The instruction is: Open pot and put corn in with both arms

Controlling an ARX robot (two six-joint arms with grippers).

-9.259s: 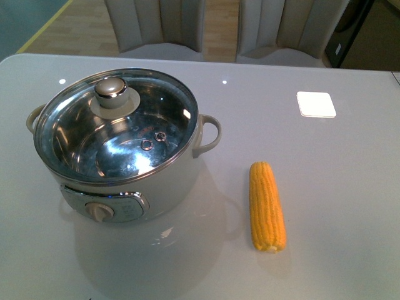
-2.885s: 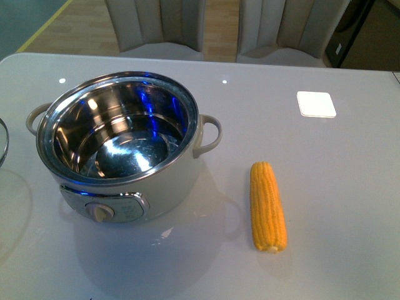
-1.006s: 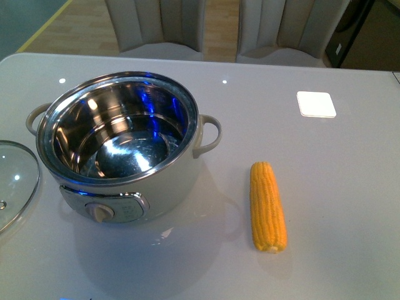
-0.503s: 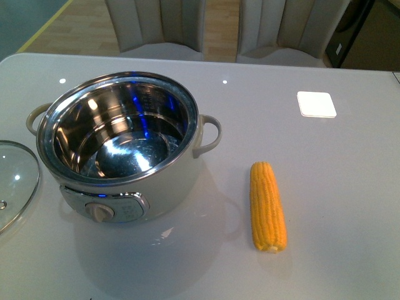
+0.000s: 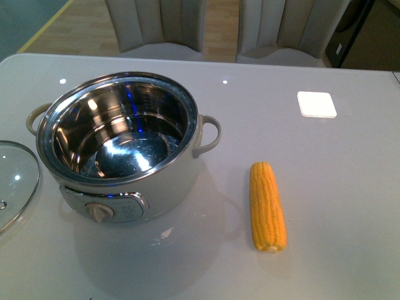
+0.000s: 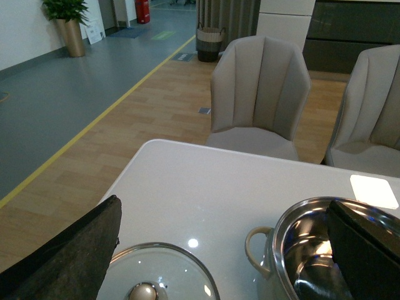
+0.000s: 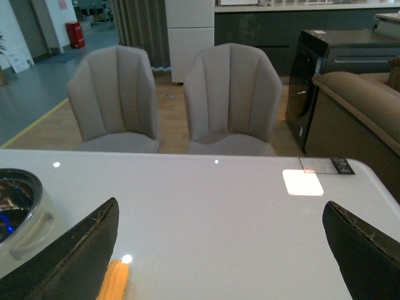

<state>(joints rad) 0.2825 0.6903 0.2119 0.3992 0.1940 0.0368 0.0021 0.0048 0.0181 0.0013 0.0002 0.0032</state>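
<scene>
The white pot (image 5: 119, 150) stands open at the left of the table, its steel bowl empty; it also shows in the left wrist view (image 6: 306, 250) and at the edge of the right wrist view (image 7: 15, 212). The yellow corn (image 5: 267, 206) lies on the table to the pot's right; its tip shows in the right wrist view (image 7: 114, 281). Neither arm shows in the front view. My left gripper (image 6: 225, 250) is open, above the table between lid and pot. My right gripper (image 7: 219, 250) is open, above the table, with the corn's tip by one finger.
The glass lid (image 5: 14, 184) lies flat on the table left of the pot, knob up in the left wrist view (image 6: 153, 275). A white square coaster (image 5: 316, 104) lies at the far right. Two grey chairs (image 5: 156, 25) stand behind the table.
The lid came off the pot and was laid on the table at the left. Since then nothing moved but my left gripper and reflections in the bowl.
</scene>
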